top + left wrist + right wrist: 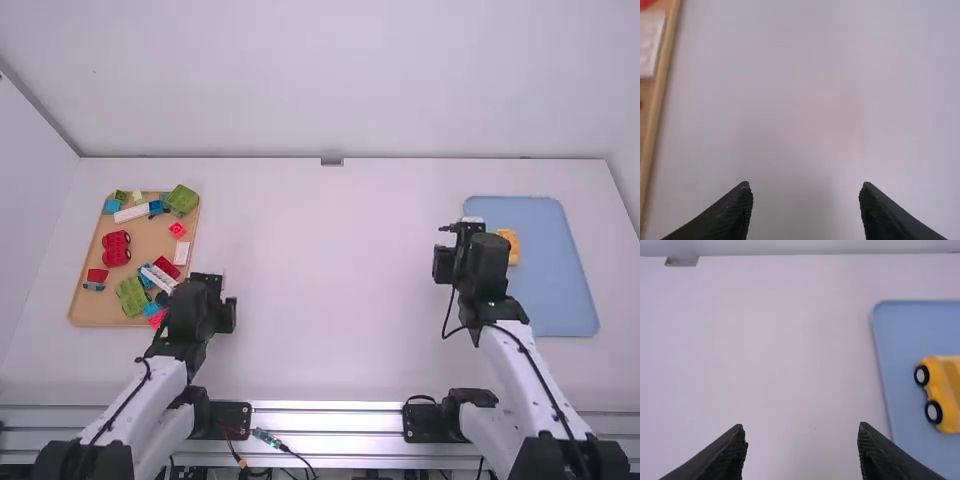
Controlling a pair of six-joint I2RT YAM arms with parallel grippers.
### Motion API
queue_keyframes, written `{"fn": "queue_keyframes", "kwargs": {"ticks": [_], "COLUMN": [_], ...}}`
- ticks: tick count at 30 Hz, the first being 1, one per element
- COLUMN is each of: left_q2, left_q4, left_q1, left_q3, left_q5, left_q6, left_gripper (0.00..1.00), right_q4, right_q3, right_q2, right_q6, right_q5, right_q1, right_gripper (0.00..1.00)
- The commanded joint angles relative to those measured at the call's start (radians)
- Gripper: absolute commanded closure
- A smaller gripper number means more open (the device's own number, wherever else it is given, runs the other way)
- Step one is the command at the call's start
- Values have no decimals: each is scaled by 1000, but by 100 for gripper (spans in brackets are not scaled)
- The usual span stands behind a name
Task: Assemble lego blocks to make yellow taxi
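My left gripper (224, 302) is just right of the tan tray's front right part in the high view. In the left wrist view, the left gripper (805, 187) is open above bare table. At the blue tray's left edge is my right gripper (455, 247); the right wrist view has the right gripper (801, 429) open with nothing between its fingers. A yellow vehicle base (940, 390) with black-and-white wheels lies on the blue tray (900, 330). From above, that yellow base (511, 246) is partly hidden by the right arm.
The tan tray (88, 305) at the left holds several bricks: a green one (183, 199), a red wheeled piece (116, 248), a white one (181, 253) and others, some partly behind the left arm. Bare white table lies between the two trays.
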Motion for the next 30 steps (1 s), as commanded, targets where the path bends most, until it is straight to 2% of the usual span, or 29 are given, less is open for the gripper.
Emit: {"fn": "queue_keyframes", "kwargs": {"ticks": [1, 4, 20, 24, 30], "left_q2": [-61, -145, -487, -556, -650], "left_q4": [-37, -69, -69, -69, -69], "left_q1": [-2, -2, -2, -2, -2], "left_q3": [-59, -134, -134, -134, -134], "left_q5": [-16, -16, -16, -16, -16], "left_q6": [1, 1, 1, 1, 1], "left_gripper": [50, 59, 93, 100, 100], "right_q4": [1, 1, 1, 1, 1], "right_q3": [-56, -139, -492, -504, -504], "right_q2": [-60, -143, -496, -570, -673], "right_q6": [21, 21, 21, 21, 21], "right_q5": [19, 19, 19, 19, 19], "right_q1": [-2, -2, -2, -2, -2], "right_gripper": [48, 57, 92, 99, 100]}}
